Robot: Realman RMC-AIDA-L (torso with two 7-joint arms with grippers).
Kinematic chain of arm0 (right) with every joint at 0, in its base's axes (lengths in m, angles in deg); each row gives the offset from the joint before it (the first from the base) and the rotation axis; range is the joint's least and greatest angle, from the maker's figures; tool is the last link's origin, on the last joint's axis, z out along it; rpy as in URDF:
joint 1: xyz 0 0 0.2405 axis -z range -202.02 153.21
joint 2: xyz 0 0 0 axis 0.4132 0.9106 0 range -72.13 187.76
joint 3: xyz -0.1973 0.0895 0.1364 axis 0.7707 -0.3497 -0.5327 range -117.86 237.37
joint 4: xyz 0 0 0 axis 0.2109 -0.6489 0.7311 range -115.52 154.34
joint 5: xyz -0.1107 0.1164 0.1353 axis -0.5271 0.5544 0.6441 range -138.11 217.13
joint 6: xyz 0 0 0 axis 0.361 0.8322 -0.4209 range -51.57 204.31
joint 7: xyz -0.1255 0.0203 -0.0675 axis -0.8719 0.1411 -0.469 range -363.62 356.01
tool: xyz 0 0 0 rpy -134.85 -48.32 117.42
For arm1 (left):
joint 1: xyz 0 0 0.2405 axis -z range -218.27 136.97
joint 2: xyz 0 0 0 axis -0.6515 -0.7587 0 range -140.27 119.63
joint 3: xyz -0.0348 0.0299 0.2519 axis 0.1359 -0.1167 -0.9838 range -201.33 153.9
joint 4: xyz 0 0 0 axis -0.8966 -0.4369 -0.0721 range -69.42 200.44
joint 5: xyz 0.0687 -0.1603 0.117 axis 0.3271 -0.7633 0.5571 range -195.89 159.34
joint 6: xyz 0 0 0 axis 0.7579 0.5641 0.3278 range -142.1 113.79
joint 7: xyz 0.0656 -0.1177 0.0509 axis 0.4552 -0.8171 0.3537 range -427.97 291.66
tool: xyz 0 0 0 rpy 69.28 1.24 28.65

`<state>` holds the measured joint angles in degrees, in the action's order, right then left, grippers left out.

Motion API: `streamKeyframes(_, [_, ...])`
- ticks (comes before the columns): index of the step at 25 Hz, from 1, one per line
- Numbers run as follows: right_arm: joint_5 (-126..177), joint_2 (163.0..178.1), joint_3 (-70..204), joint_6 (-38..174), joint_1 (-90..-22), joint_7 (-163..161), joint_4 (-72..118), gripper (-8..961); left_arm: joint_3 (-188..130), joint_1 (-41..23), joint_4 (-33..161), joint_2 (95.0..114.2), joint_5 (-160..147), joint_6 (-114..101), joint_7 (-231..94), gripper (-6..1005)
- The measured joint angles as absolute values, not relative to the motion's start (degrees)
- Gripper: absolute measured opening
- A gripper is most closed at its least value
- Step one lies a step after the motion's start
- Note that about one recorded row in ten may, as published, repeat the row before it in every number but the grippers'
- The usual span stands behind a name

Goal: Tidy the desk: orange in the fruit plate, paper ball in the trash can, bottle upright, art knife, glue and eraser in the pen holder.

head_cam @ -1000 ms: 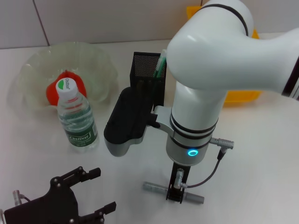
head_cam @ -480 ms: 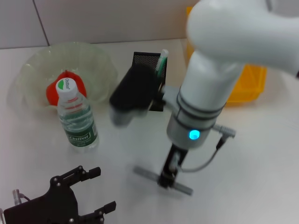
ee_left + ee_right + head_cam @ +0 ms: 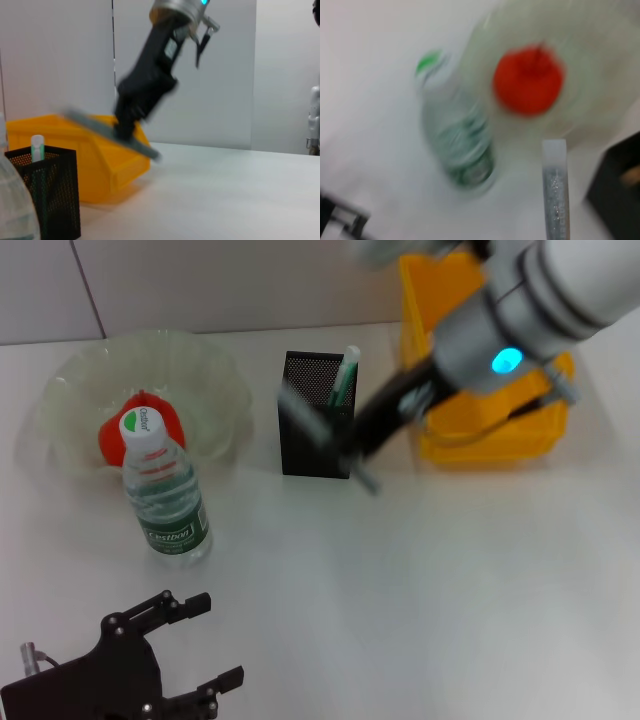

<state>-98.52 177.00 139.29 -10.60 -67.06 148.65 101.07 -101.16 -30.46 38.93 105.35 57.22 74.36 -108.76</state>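
Art knife (image 3: 322, 436), a slim grey bar, is pinched crosswise in the black right gripper (image 3: 358, 445), raised just beside the square black mesh pen holder (image 3: 305, 445) and yellow rectangular trash can (image 3: 530, 435). Black left gripper (image 3: 195, 650) rests low, fingers spread.

Bottle (image 3: 166, 502) fronts fruit plate (image 3: 75, 405) — right gripper closed on art knife.
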Motion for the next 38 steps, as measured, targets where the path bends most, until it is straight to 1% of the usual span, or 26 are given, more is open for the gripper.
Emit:
streamKeyframes(3, [-96.15, 177.08, 137.07, -5.23, -62.62, 144.19, 106.61, 141, -100.58, -30.39, 39.24, 105.34, 57.22, 74.41, -108.76, 800])
streamKeyframes(4, [-93.16, 177.14, 136.98, -0.12, -59.55, 140.31, 108.40, 141, -100.42, -30.38, 39.24, 105.41, 57.22, 74.53, -109.12, 800])
streamKeyframes(5, [-93.16, 177.14, 136.98, -0.12, -59.55, 140.31, 108.40, 140, -100.43, -30.36, 39.21, 105.44, 57.22, 74.58, -109.37, 800])
streamKeyframes(9, [-84.12, 177.22, 137.37, 11.08, -54.57, 128.74, 105.56, 137, -100.33, -29.69, 39.27, 105.50, 57.23, 74.62, -110.65, 800])
streamKeyframes(15, [-77.49, 177.14, 137.31, 18.66, -53.43, 118.01, 99.12, 137, -100.33, -29.13, 39.30, 105.52, 57.23, 74.42, -111.78, 800])
streamKeyframes(19, [-67.95, 177.10, 137.22, 24.96, -53.89, 104.98, 89.64, 138, -99.77, -28.87, 39.27, 105.52, 57.23, 74.18, -113.19, 800])
streamKeyframes(24, [-57.59, 177.07, 136.94, 26.98, -55.08, 93.06, 81.76, 138, -99.74, -28.48, 39.00, 105.45, 57.23, 74.12, -114.66, 800])
streamKeyframes(29, [-54.74, 177.29, 137.25, 28.86, -56.82, 87.24, 76.23, 138, -99.53, -28.40, 38.92, 105.43, 57.23, 74.21, -114.82, 800])
streamKeyframes(38, [-44.03, 177.37, 138.58, 30.26, -57.28, 75.21, 68.95, 141, -98.87, -28.34, 39.00, 105.34, 57.23, 74.47, -116.16, 800])
